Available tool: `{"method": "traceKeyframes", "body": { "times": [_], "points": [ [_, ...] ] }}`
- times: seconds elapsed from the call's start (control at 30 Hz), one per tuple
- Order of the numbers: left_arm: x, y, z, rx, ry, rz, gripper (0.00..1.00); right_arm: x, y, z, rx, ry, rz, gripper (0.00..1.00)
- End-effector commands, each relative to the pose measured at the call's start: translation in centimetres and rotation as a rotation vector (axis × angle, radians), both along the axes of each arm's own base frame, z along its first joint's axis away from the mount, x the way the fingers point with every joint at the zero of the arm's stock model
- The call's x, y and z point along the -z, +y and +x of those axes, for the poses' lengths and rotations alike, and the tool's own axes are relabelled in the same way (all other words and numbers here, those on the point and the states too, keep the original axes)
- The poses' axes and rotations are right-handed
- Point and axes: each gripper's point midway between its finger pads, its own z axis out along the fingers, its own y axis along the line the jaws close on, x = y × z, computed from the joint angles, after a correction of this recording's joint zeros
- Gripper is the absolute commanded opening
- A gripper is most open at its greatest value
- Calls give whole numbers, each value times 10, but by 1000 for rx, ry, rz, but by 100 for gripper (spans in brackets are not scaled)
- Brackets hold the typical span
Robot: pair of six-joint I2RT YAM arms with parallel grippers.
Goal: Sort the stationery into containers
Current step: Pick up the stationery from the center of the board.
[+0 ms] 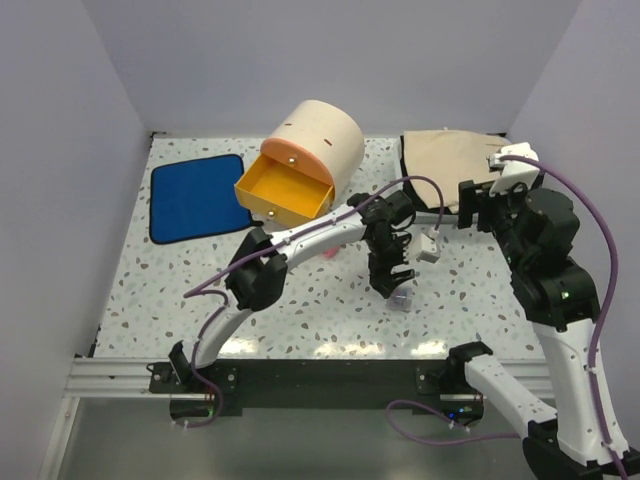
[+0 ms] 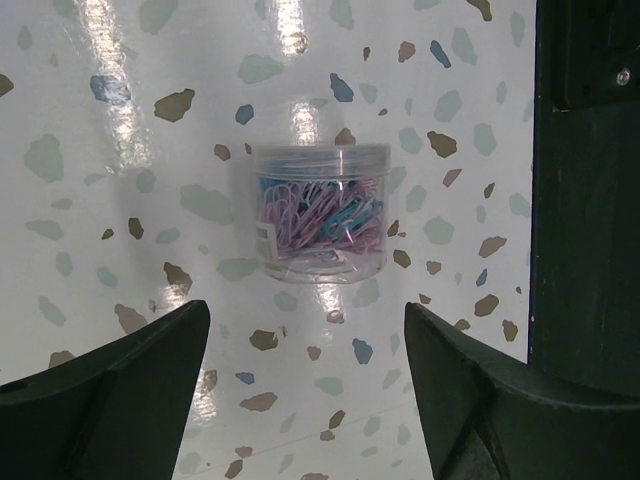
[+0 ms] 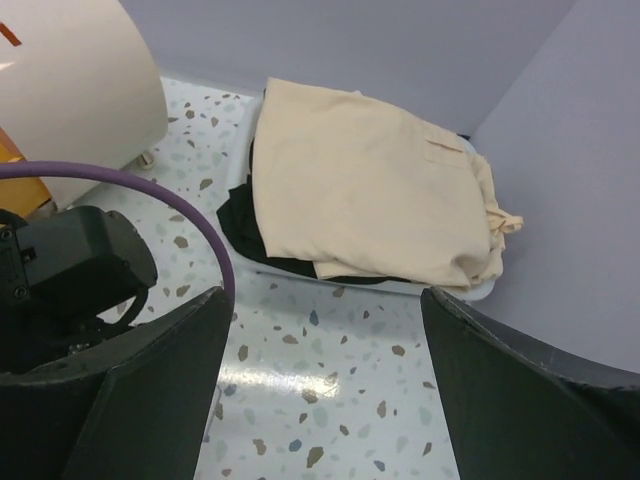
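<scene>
A small clear round tub of pink, purple and blue paper clips [image 2: 320, 215] stands on the speckled table; in the top view it [image 1: 402, 298] is just in front of my left gripper [image 1: 390, 275]. The left gripper [image 2: 305, 385] is open and empty, and the tub lies just beyond its fingertips. The beige cylindrical cabinet [image 1: 318, 138] stands at the back with its orange drawer [image 1: 285, 190] pulled out. My right gripper [image 1: 468, 205] is open and empty [image 3: 325, 390], raised near the beige bag. The small white-grey item [image 1: 428, 247] between the arms is the left arm's wrist camera. No pens or highlighter show.
A blue cloth [image 1: 197, 197] lies at the back left. A beige bag [image 3: 370, 180] lies on a white tray [image 3: 455, 290] at the back right. The left arm's purple cable [image 3: 150, 185] arcs near the right gripper. A bit of pink [image 1: 330, 252] shows under the left arm.
</scene>
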Motion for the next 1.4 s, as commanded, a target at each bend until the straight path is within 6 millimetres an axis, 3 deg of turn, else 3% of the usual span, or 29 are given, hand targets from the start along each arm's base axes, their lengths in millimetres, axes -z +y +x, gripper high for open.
{"method": "traceKeyframes", "body": {
  "times": [0.0,0.17,0.4,0.63,0.8,0.9,0.93,1.0,1.03,1.1,1.13,1.17,1.2,1.27,1.3,1.37],
  "points": [
    [-14,-18,-13,23,-26,-47,84,2,8,9,-19,10,41,81],
    [4,-33,-26,22,-35,-28,84,2,9,10,-22,7,41,81],
    [17,-54,-11,-61,-71,-57,83,5,10,6,-38,15,29,81],
    [52,-48,-16,-76,-39,6,79,7,10,5,-43,15,28,80],
    [63,-40,-19,-43,-47,32,75,9,10,4,-46,16,22,80],
    [59,-41,-21,-33,-40,22,63,11,11,4,-48,21,25,80],
    [57,-41,-22,-27,-29,18,49,11,11,4,-50,22,22,80],
    [52,-37,-27,-7,-11,15,33,10,10,5,-44,26,13,80],
    [41,-35,-27,-8,-15,-1,21,8,8,5,-40,21,7,80],
    [32,-25,-30,2,-2,-1,11,3,7,7,-33,15,1,80],
    [6,-23,-24,-7,-24,-43,3,3,7,10,-33,22,-12,80],
    [-3,-17,-22,-4,-36,-59,0,-3,5,13,-22,11,-18,80],
    [-37,-15,-19,0,-68,-127,0,-5,4,15,-17,7,-25,79],
    [-70,-7,-2,-17,-110,-209,0,-9,4,22,-12,5,-45,79],
    [-107,3,9,-34,-138,-288,0,-10,2,25,-5,5,-54,79],
    [-144,15,23,-52,-184,-380,0,-8,3,32,-7,11,-73,79]
  ]
}}
